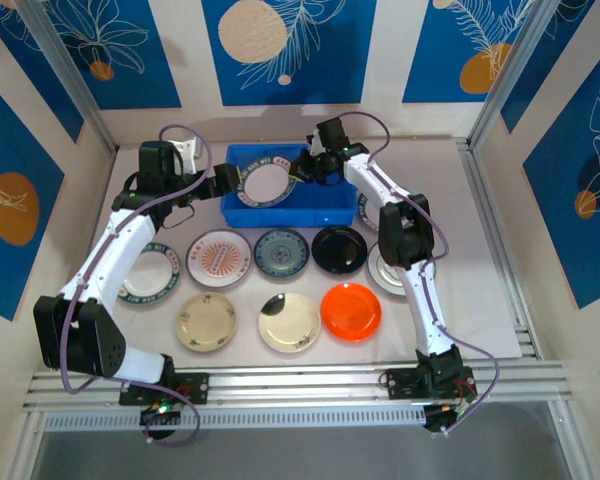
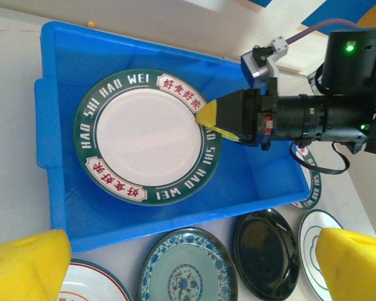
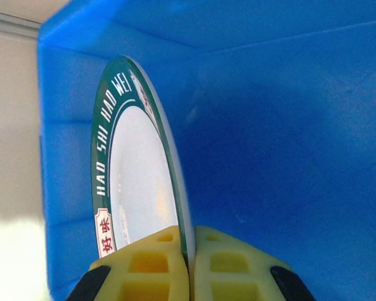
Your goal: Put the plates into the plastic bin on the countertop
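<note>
The blue plastic bin (image 1: 270,205) stands at the back of the countertop (image 1: 480,240). My right gripper (image 1: 302,172) is shut on the rim of a white plate with a dark green lettered rim (image 1: 266,183), holding it inside the bin. From the left wrist, that plate (image 2: 147,135) lies over the bin floor (image 2: 56,188), with the right gripper (image 2: 213,119) on its right edge. The right wrist view sees the plate (image 3: 131,175) edge-on between the pads (image 3: 189,263). My left gripper (image 1: 232,180) hovers open at the bin's left side, its pads (image 2: 25,263) wide apart.
In front of the bin lie a pink-striped plate (image 1: 218,253), a teal one (image 1: 281,252) and a black one (image 1: 340,248). Nearer are two cream plates (image 1: 206,321) and an orange one (image 1: 350,311). White dark-rimmed plates (image 1: 150,275) sit partly under each arm (image 1: 390,272).
</note>
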You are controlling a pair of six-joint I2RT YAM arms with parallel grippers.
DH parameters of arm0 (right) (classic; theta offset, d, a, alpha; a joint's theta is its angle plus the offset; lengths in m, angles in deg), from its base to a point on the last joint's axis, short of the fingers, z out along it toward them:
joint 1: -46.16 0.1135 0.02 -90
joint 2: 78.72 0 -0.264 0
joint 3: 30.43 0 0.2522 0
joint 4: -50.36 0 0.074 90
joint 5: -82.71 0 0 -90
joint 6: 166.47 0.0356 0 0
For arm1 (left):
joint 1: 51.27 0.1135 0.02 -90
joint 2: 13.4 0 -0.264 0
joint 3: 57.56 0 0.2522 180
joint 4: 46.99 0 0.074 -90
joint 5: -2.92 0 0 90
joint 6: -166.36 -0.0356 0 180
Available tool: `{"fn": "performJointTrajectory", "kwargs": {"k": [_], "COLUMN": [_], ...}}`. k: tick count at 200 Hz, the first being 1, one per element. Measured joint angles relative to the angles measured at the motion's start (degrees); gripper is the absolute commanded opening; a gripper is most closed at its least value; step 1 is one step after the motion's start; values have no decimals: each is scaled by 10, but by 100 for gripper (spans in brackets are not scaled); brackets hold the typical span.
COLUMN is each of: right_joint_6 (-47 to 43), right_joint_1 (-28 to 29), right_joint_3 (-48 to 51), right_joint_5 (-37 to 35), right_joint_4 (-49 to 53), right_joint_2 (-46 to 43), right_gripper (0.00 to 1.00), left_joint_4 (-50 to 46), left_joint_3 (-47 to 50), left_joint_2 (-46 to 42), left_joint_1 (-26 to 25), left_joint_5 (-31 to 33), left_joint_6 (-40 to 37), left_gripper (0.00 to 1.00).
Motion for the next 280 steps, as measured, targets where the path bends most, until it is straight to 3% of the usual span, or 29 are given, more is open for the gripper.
{"fn": "performJointTrajectory", "kwargs": {"k": [128, 187, 280], "right_joint_6": [-3, -27, -63], "right_joint_1": [4, 14, 20], "right_joint_3": [-120, -134, -170], "right_joint_5": [-16, -42, -81], "right_joint_4": [46, 73, 135], "right_joint_2": [100, 105, 103], "right_gripper": [0, 27, 46], "left_joint_4": [-3, -3, -3], "left_joint_3": [0, 0, 0], "left_joint_2": [37, 39, 41], "left_joint_1": [0, 0, 0], "left_joint_5": [-9, -9, -13], "left_joint_6": [-9, -9, -9], "left_gripper": [100, 100, 100]}}
